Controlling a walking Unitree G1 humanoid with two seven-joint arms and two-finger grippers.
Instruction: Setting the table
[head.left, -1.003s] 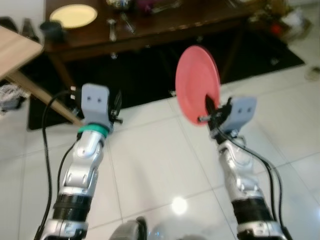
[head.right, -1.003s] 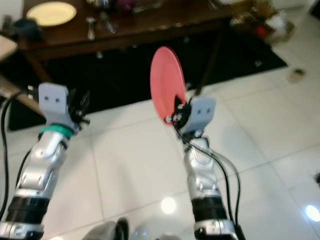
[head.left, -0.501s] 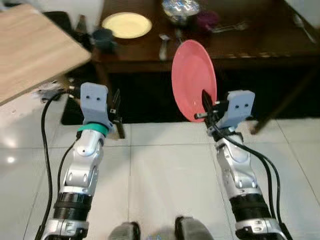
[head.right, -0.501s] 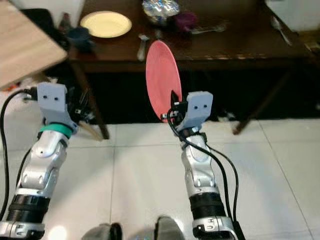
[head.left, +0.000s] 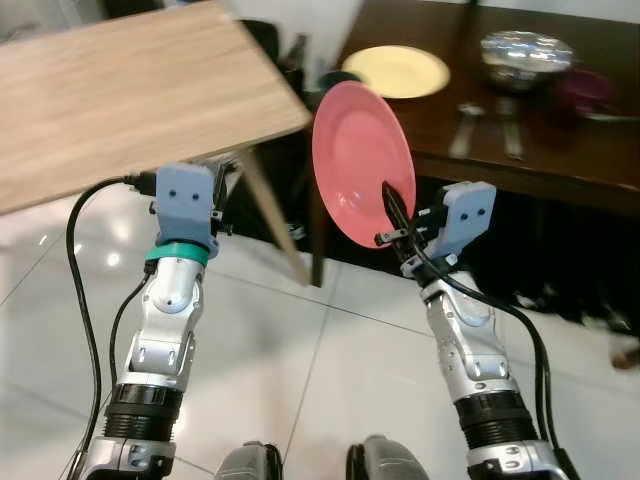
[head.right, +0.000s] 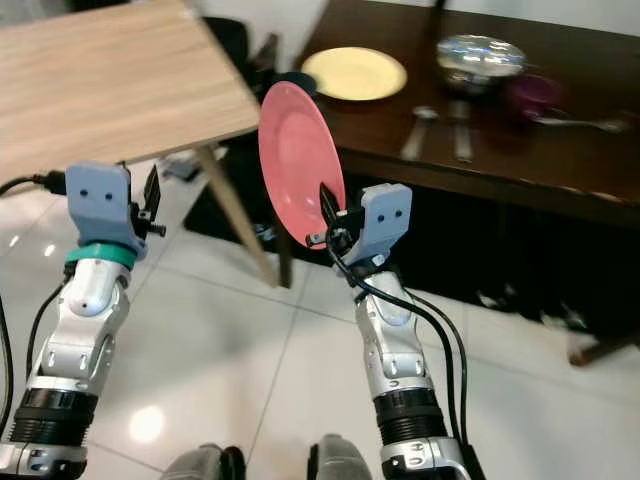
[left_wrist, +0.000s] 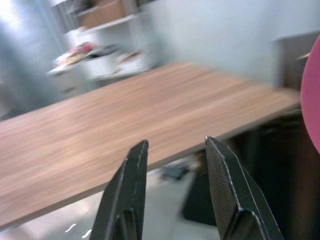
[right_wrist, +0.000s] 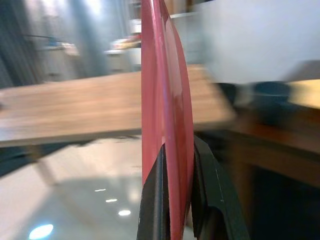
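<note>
A pink plate (head.left: 358, 162) stands on edge in the air, held by its lower rim in my right gripper (head.left: 390, 222), whose fingers are shut on it. The right wrist view looks along the plate (right_wrist: 165, 110) edge-on between the two black fingers (right_wrist: 155, 200). My left gripper (left_wrist: 176, 187) is raised at the left, open, with nothing between its fingers (left_wrist: 125, 195). It points toward the light wooden table (head.left: 120, 90). A dark wooden table (head.left: 560, 130) lies ahead on the right.
On the dark table are a yellow plate (head.left: 397, 71), a silver bowl (head.left: 526, 49), a purple cup (head.left: 583, 88) and cutlery (head.left: 490, 125). The light table's slanted leg (head.left: 272, 215) stands between the arms. A dark rug (head.left: 560, 270) lies under the dark table; white tiles (head.left: 300, 350) below.
The whole view has swung left: the light wooden table now spreads across the upper left and the dark table sits at the right. Both arms hold the same pose, plate still gripped.
</note>
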